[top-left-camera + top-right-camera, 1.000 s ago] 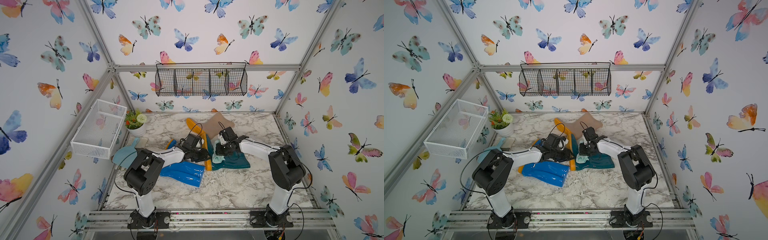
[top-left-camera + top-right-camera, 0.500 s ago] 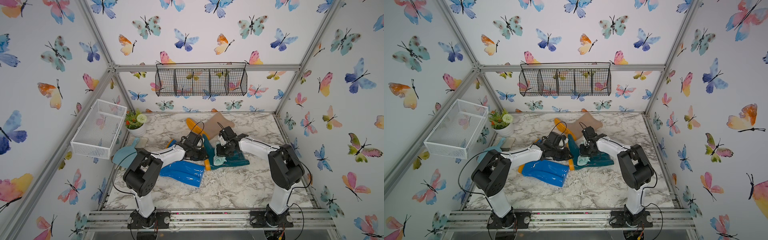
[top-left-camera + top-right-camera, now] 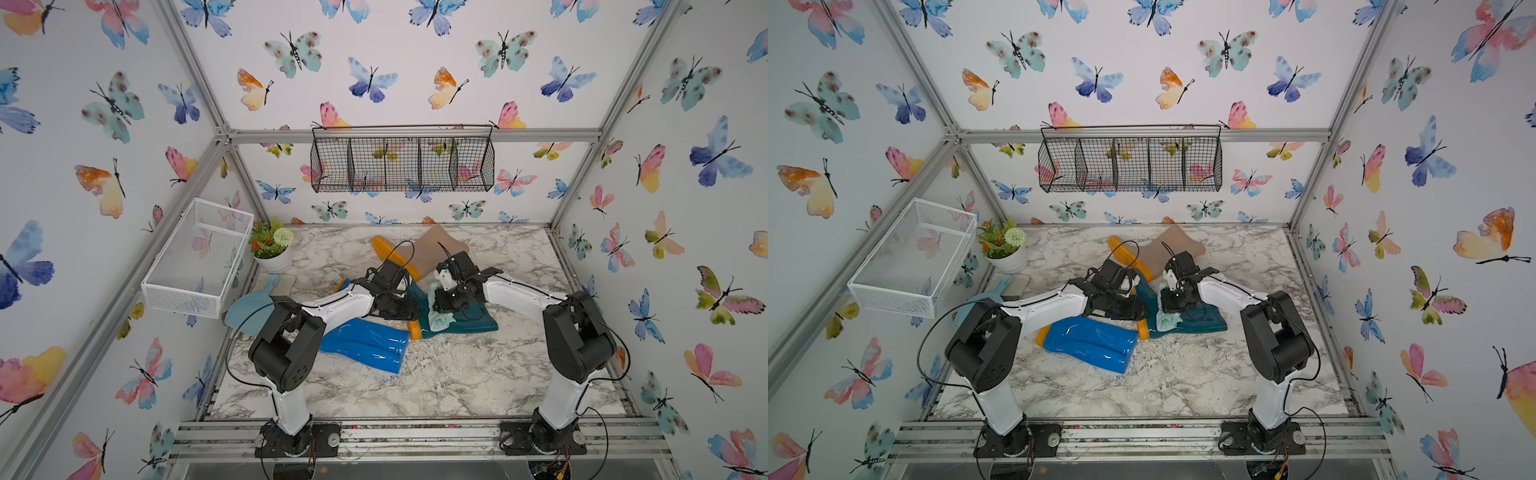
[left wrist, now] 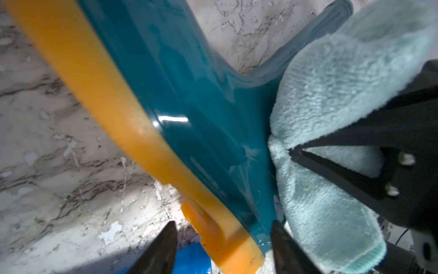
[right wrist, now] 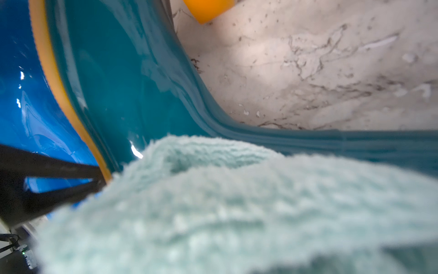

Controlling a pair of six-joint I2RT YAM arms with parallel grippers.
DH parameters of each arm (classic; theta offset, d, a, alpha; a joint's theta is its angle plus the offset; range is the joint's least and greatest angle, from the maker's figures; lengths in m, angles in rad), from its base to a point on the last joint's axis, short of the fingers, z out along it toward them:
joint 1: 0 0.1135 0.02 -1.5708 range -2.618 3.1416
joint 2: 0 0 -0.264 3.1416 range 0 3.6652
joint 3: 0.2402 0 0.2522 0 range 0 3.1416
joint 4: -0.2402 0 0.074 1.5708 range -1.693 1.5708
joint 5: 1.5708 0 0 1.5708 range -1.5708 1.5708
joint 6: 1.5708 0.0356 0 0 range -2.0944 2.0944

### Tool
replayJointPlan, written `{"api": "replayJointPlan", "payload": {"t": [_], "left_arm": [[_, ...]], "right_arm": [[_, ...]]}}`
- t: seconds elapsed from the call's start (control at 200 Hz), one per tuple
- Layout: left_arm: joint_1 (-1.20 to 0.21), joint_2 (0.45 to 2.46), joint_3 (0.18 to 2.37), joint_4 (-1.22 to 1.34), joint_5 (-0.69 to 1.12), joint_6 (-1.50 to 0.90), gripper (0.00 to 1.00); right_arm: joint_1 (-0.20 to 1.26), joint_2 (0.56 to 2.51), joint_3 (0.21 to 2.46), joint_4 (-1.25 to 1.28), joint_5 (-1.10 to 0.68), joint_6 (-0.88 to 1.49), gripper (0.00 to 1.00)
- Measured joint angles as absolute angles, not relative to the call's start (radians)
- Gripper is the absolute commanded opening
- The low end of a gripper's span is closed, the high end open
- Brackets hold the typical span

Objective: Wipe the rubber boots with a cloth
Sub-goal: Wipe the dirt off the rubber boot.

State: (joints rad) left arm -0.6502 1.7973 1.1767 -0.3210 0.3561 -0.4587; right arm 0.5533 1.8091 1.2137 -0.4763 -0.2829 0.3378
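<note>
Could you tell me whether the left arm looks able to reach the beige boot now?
Probably yes: the beige boot lies just behind the left gripper with the teal boot's foot between them. Its open fingers straddle the teal boot at the heel, so they would have to lift clear first.

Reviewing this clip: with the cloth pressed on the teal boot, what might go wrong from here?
1. The left gripper stands open around the heel of the teal boot, not clamped, so the boot may slide under wiping pressure.
2. The right gripper is shut on the bunched cloth. Its tips sit close to the glossy rubber and might scrape it.
3. Both grippers work close together and could bump.
</note>
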Motion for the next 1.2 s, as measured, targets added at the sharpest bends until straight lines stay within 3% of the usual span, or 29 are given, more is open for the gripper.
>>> {"api": "replayJointPlan", "payload": {"t": [0.085,0.25,0.375,0.551,0.636,0.686,0.751,0.816,0.916,1.201], "left_arm": [[-0.654,1.806,1.154,-0.277,0.376,-0.513,0.65],[-0.656,1.848,1.146,-0.236,0.385,-0.567,0.26],[-0.655,1.832,1.151,-0.252,0.367,-0.57,0.17],[-0.669,1.832,1.185,-0.327,0.331,-0.531,0.15],[-0.693,1.832,1.217,-0.4,0.295,-0.499,0.2],[-0.708,1.832,1.234,-0.439,0.277,-0.484,0.27],[-0.721,1.832,1.246,-0.474,0.265,-0.465,0.53],[-0.727,1.832,1.254,-0.486,0.264,-0.456,0.62],[-0.73,1.83,1.258,-0.481,0.266,-0.459,0.62],[-0.71,1.813,1.167,-0.358,0.33,-0.524,0.45]], "right_arm": [[0.553,1.787,1.185,-0.48,-0.279,0.344,0.03],[0.553,1.753,1.144,-0.505,-0.254,0.366,0.02],[0.553,1.699,1.158,-0.541,-0.218,0.382,0.02],[0.553,1.655,1.246,-0.576,-0.21,0.398,0.02],[0.553,1.655,1.282,-0.567,-0.229,0.411,0.02],[0.553,1.655,1.288,-0.557,-0.243,0.419,0.02],[0.553,1.662,1.288,-0.547,-0.26,0.428,0.02],[0.553,1.68,1.288,-0.54,-0.273,0.434,0.02],[0.553,1.72,1.283,-0.526,-0.289,0.434,0.02],[0.553,1.87,1.275,-0.455,-0.307,0.426,0.02]]}}
